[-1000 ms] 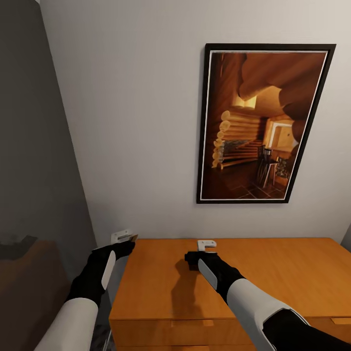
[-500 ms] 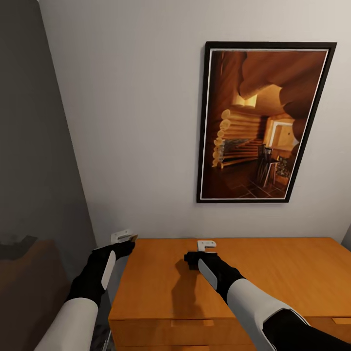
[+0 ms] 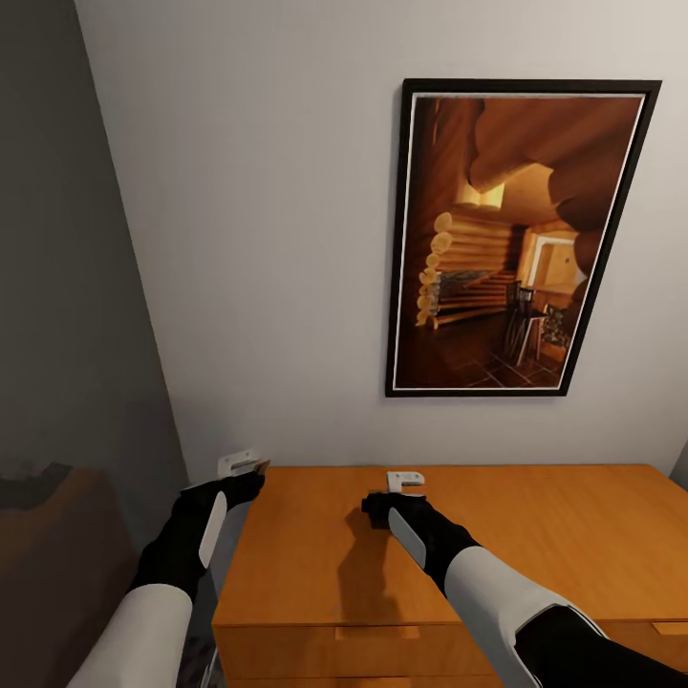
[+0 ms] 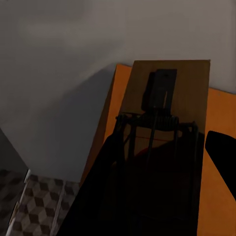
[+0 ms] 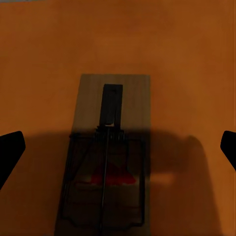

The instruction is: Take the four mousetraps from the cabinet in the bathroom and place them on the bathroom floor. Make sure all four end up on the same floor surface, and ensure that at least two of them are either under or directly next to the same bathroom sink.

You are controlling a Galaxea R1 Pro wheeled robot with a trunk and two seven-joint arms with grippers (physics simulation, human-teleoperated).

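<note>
Honey-orange cabinet [image 3: 535,535], brown mousetrap [image 5: 112,162] with a red patch, brown-beige cube-patterned floor tiles [image 4: 34,206].

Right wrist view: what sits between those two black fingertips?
A mousetrap lies flat on the orange cabinet top, between the right gripper's spread fingertips and touching neither, seen in the right wrist view.

The cabinet [image 3: 535,535] stands against the wall, directly below the framed picture [image 3: 521,239]. The right hand [image 3: 405,483] sits over the cabinet's top, towards its left half, with a mousetrap [image 5: 110,147] lying flat on the top between its fingers (whether they touch it cannot be told). The left hand [image 3: 241,466] is at the cabinet's left rear corner, another mousetrap [image 4: 164,113] with it there. The bathroom floor [image 4: 34,206] lies left of the cabinet.
</note>
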